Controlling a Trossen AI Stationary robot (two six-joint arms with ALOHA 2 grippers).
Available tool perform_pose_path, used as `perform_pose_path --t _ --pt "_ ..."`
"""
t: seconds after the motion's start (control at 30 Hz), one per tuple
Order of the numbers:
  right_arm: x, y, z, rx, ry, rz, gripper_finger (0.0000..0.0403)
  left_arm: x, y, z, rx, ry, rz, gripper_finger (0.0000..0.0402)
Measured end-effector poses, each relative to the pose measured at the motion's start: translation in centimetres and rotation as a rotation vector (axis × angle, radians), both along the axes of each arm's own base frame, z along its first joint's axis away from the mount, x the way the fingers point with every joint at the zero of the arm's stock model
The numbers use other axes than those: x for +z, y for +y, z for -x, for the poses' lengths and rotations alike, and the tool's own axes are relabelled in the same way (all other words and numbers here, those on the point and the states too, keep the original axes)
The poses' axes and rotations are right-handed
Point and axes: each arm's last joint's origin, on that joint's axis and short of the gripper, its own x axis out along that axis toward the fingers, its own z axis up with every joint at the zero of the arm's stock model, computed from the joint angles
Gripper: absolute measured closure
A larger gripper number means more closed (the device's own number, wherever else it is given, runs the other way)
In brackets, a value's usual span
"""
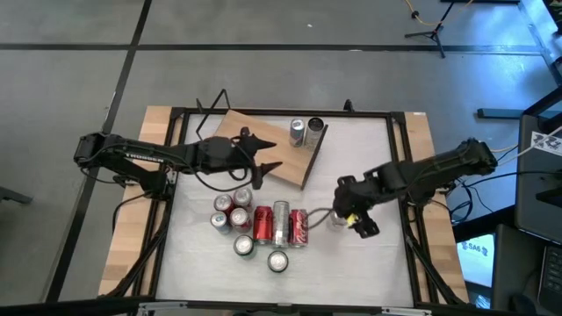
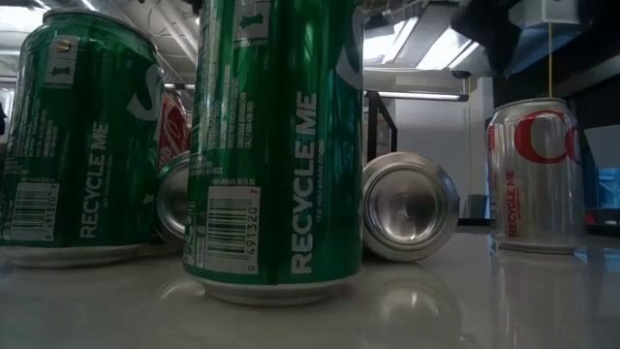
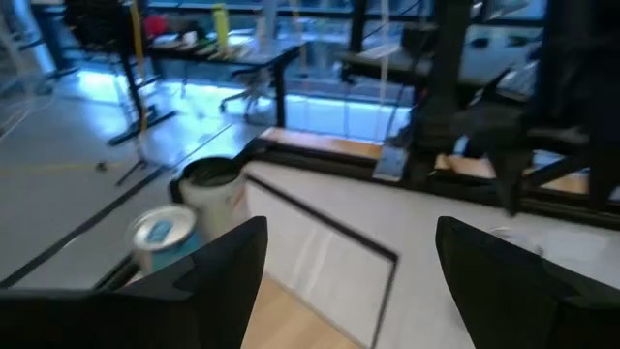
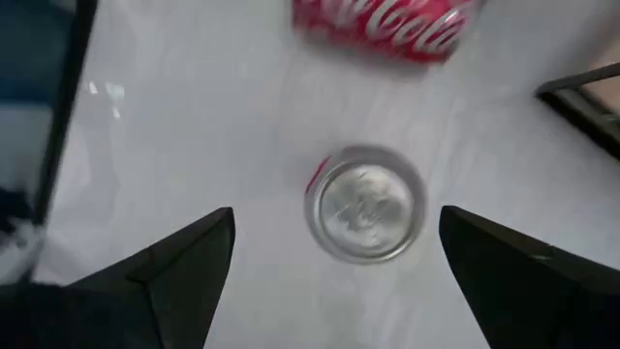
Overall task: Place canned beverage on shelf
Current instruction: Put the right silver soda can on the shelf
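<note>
Right arm: reaches in from the desk's right side, elbow raised, wrist bent down toward the desk top.
Right pincer (image 1: pixel 351 217): open, fingers spread wide and holding nothing; it hangs over a silver can (image 4: pixel 366 204) with red print that stands upright on the desk (image 1: pixel 369 158).
Silver can relative to right pincer: in the right wrist view the can top lies between the two fingers, apart from both; the same can shows upright at the right of the low view.
Left arm: stretched in from the left, roughly level, wrist over the left part of the shelf (image 1: pixel 294 162).
Left pincer (image 1: pixel 263 154): open, empty, fingers well apart.
Shelf: light-brown board lying at an angle at the far middle of the desk; two cans (image 1: pixel 306 131) stand upright at its far corner.
Can cluster (image 1: pixel 259 226): near middle of the desk, just left of the silver can; red and silver cans lie on their sides, others stand upright.
Red can (image 4: pixel 383 27): lies on its side near the silver can, not touching it.
</note>
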Motion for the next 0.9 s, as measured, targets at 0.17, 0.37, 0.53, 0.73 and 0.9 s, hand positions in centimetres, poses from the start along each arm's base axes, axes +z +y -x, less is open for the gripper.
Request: perform_pose_path --t 0.17,0.37,0.53,0.73,0.9 --pt "-0.9 0.5 0.5 0.142 0.018 0.046 0.0045 0.0 -0.1 0.0 -0.048 0.002 -0.011 0.0114" --pt "-2.0 0.1 0.6 0.176 0.014 0.144 0.0045 0.1 -0.5 -0.1 -0.059 -0.004 -0.011 0.0114" --pt "-3.1 0.0 0.7 0.237 0.015 0.195 0.0045 0.5 -1.1 -0.1 -0.088 -0.042 -0.053 0.0114" --pt "-3.9 0.1 0.3 0.296 -0.045 0.202 0.0045 0.9 -1.4 -0.2 -0.098 -0.076 -0.067 0.0114" --pt "-4.6 0.1 0.2 0.319 -0.058 0.208 0.0045 0.9 -1.4 -0.2 -0.097 -0.076 -0.067 0.0114"
